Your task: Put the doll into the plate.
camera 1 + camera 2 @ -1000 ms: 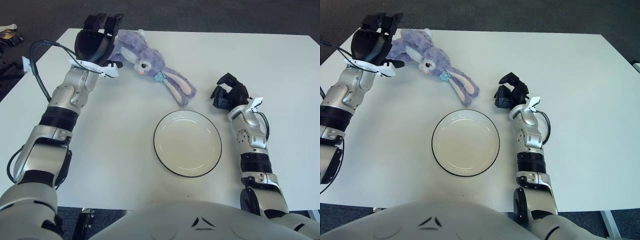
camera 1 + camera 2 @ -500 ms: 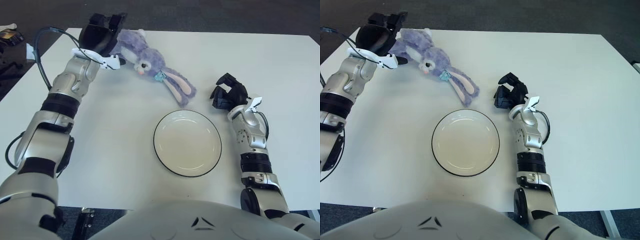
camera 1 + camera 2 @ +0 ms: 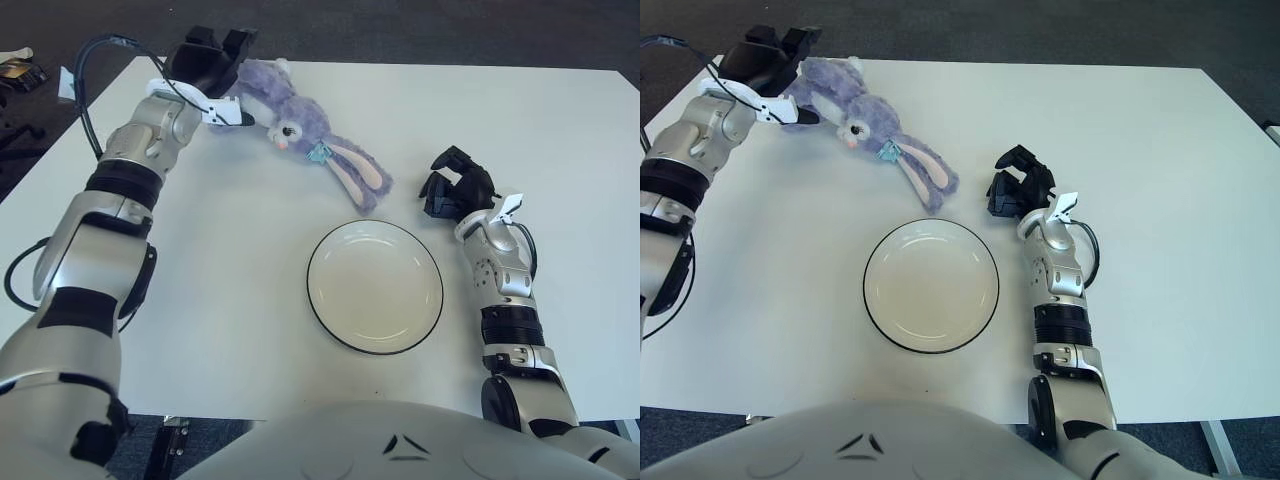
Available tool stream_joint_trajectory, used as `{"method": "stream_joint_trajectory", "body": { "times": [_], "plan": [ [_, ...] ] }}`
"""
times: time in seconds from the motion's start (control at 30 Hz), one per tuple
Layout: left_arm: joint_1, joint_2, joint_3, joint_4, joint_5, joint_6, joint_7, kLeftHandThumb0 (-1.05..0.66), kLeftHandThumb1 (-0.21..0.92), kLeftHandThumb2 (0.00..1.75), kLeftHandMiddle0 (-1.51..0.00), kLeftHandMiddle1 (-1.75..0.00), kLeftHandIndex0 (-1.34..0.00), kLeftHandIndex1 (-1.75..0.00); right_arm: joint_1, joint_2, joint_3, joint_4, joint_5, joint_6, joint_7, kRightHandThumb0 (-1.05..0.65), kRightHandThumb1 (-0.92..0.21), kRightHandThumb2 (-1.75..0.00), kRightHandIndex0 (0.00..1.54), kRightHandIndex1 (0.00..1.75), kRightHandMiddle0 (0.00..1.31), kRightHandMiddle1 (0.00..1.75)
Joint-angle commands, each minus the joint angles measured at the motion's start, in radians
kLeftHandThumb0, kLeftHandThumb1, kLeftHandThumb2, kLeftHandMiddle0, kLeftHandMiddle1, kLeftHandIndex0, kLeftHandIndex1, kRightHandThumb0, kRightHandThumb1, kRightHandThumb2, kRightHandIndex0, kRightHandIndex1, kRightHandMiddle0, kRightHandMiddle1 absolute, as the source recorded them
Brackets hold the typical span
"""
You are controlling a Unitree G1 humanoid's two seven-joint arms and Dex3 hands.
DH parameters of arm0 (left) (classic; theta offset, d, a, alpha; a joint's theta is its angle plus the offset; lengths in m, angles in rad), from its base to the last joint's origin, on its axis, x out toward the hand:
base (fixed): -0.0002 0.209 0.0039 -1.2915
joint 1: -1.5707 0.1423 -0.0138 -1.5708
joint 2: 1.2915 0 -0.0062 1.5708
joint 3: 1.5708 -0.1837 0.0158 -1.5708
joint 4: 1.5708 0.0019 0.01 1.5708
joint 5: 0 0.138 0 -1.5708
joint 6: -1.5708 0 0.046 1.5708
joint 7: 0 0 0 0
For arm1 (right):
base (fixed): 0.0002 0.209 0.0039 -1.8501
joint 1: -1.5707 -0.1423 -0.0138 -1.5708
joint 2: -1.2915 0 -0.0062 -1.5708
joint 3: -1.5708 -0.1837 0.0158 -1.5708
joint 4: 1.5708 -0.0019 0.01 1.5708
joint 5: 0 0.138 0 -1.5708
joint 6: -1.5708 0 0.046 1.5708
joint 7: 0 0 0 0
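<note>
A purple plush rabbit doll (image 3: pixel 300 125) lies on the white table (image 3: pixel 560 130) at the far left, its long ears stretching toward the middle. A white plate (image 3: pixel 374 286) with a dark rim sits empty near the table's front centre. My left hand (image 3: pixel 212 62) is at the doll's rear end, at the far left edge, fingers spread over the body and starting to close on it. My right hand (image 3: pixel 455 187) rests to the right of the plate, fingers curled and empty.
A black cable (image 3: pixel 90 60) loops off my left forearm by the table's left edge. Dark floor lies beyond the table's far edge.
My left hand has moved down a little, beside the doll's body. The doll, plate and right hand have not moved.
</note>
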Motion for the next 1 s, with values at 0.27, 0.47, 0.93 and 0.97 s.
{"method": "stream_joint_trajectory", "body": {
  "times": [0.27,0.47,0.93,0.97],
  "plan": [
    [-0.105,-0.051,-0.065,0.191,0.014,0.021,0.078,-1.04,0.64,0.41,-0.23,-1.75,0.00,-0.47,0.060,0.005,0.005,0.058,-0.009,0.066,-0.005,-0.01,-0.05,-1.59,0.79,1.75,0.66,1.62],
    [-0.131,-0.076,-0.088,0.249,0.013,0.054,0.101,-1.04,0.66,0.38,-0.29,-1.75,0.00,-0.55,0.060,0.004,0.005,0.057,-0.011,0.074,-0.009,-0.01,-0.05,-1.59,0.79,1.75,0.66,1.62],
    [-0.161,-0.108,-0.126,0.336,0.004,0.099,0.111,-0.89,0.61,0.39,-0.30,-1.75,0.00,-0.70,0.060,0.001,0.002,0.065,-0.007,0.069,0.001,-0.01,-0.05,-1.59,0.79,1.75,0.65,1.63],
    [-0.162,-0.110,-0.128,0.340,0.003,0.101,0.112,-0.87,0.59,0.42,-0.27,-1.75,0.00,-0.70,0.060,0.001,0.002,0.065,-0.007,0.069,0.001,-0.01,-0.05,-1.59,0.79,1.75,0.65,1.63]
  ]
}}
